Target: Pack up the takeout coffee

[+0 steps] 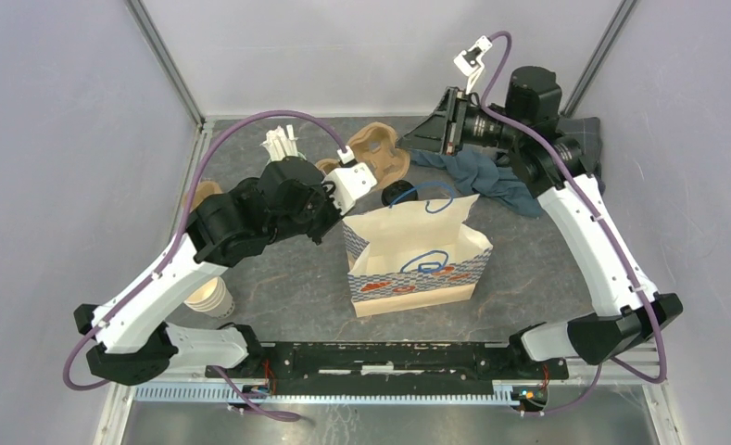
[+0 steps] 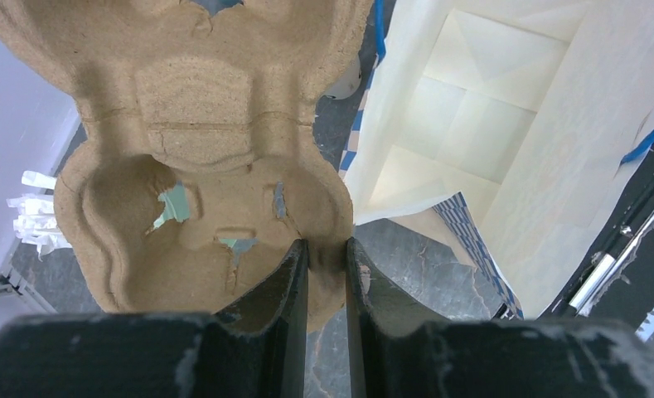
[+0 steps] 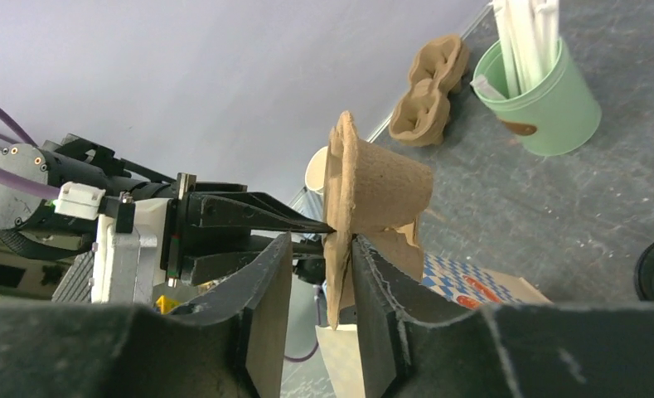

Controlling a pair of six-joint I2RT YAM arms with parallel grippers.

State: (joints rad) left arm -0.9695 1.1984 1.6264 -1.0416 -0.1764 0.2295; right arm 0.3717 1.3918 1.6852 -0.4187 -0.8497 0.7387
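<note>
Top camera overlooks the whole table (image 1: 287, 278) from behind the bases. Wrist cameras look past left gripper (image 2: 327, 249) and right gripper (image 3: 322, 245), close on one pulp carrier (image 2: 207, 124).

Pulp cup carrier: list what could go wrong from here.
1. The left gripper pinches only the thin rim of the pulp cup carrier, and the right gripper straddles another part of that rim. Opposing pulls might tear it, since its wells already show ragged holes.
2. The carrier hangs near the takeout coffee behind the paper bag; a swing could topple the cup.
</note>
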